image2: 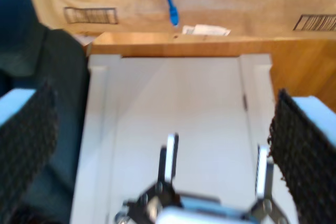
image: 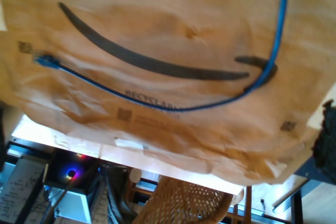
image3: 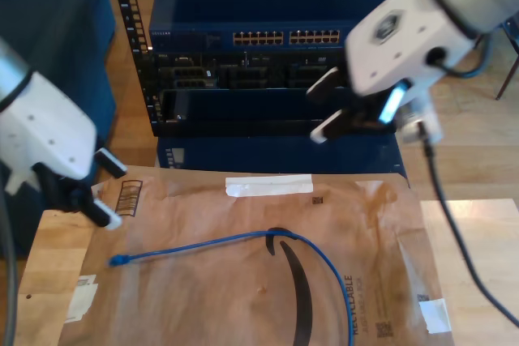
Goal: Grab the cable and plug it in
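The thin blue cable (image3: 243, 238) lies loose in a curve on brown wrapping paper (image3: 195, 305), its plug (image3: 118, 261) pointing to the exterior view's left. My second gripper (image3: 112, 190) hovers open just beyond the plug, at the paper's corner on the exterior view's left. In the second wrist view its black pads (image2: 31, 140) stand wide apart, with the plug (image2: 174, 18) far ahead of them. My first gripper (image3: 324, 111) is raised high before the rack, jaws apart and holding nothing. From up there the first wrist view shows the cable (image: 173, 109) and its plug (image: 44, 60).
A blue network rack (image3: 268, 6) with rows of ports (image3: 284, 38) stands behind the table. Bare wooden tabletop (image3: 45, 265) shows beside the paper. White tape (image3: 268, 186) holds the paper's far edge. A black robot cable (image3: 454, 232) hangs at the exterior view's right.
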`<act>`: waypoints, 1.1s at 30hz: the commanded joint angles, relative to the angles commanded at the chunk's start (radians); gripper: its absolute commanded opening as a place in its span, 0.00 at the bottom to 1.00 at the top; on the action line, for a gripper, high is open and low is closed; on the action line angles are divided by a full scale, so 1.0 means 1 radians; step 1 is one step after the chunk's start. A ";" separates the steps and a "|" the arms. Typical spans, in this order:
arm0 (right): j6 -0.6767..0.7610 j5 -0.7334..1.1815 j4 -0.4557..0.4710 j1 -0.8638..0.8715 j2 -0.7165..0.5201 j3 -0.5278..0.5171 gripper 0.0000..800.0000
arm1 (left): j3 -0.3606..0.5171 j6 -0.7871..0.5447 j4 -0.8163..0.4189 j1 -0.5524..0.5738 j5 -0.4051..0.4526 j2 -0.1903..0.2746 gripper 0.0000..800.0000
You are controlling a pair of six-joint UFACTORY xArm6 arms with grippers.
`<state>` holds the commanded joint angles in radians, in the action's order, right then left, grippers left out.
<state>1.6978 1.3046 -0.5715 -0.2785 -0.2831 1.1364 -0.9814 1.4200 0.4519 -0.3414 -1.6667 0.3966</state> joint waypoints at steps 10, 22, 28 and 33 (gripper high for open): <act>0.020 -0.272 0.178 -0.315 0.278 -0.002 0.84 | 0.107 -0.098 -0.115 -0.196 0.000 0.000 1.00; 0.049 -0.503 0.207 -0.486 0.549 0.048 0.87 | 0.181 -0.146 -0.140 -0.285 0.009 -0.002 1.00; 0.054 -0.580 0.209 -0.491 0.623 0.068 0.85 | 0.215 -0.146 -0.140 -0.285 0.032 -0.003 1.00; 0.054 -0.601 0.209 -0.506 0.671 0.124 0.83 | 0.218 -0.146 -0.140 -0.285 0.032 -0.003 1.00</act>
<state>1.7515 0.7031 -0.3629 -0.7848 0.3874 1.2607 -0.7635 1.2743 0.3122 -0.6268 -1.6345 0.3936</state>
